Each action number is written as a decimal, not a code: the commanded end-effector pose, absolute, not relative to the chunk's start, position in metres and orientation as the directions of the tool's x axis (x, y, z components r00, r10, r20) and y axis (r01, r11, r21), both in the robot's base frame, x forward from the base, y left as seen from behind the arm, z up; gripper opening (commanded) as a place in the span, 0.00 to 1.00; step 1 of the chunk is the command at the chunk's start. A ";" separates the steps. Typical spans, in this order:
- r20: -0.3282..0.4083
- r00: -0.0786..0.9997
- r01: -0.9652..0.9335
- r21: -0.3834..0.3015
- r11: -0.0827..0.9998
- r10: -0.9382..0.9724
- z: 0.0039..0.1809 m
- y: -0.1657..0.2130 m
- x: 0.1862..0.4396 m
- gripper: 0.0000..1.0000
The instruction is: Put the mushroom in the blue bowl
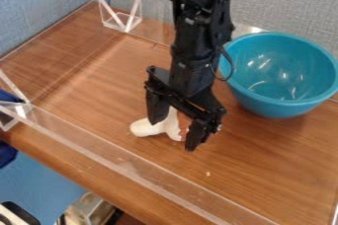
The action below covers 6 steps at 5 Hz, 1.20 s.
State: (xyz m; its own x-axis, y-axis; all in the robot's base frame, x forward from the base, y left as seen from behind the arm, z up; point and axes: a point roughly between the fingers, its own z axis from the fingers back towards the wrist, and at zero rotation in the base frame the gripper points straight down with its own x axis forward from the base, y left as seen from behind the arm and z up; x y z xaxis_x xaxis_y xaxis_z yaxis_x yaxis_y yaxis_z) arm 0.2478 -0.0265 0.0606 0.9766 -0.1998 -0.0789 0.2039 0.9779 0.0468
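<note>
Looks like a lab test rig: a wooden table (pixel 93 81) fenced by clear acrylic walls (pixel 79 135), with a blue-grey fabric partition (pixel 46 2) behind.

We are seeing a wooden table (pixel 93 76) carrying the mushroom (pixel 149 126) and the blue bowl (pixel 278 76).

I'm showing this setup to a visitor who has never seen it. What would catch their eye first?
Probably the black gripper, pointing straight down mid-table with its jaws open on either side of the small mushroom lying on the wood. Next is the glossy blue bowl, empty, at the right of the brown table, beside the arm.
</note>
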 end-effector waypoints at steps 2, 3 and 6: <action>-0.055 0.965 0.259 0.059 0.964 -0.256 0.040 -0.030 0.260 1.00; -0.055 0.972 0.231 0.063 0.971 -0.228 0.027 -0.027 0.267 0.00; -0.039 0.995 0.092 0.066 0.994 -0.090 0.026 -0.006 0.277 0.00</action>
State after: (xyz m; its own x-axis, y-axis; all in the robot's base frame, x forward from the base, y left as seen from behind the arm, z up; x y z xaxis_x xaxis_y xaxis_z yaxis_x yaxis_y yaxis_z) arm 0.2682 -0.0146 0.0262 0.9888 -0.1288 -0.0758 0.1337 0.9890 0.0634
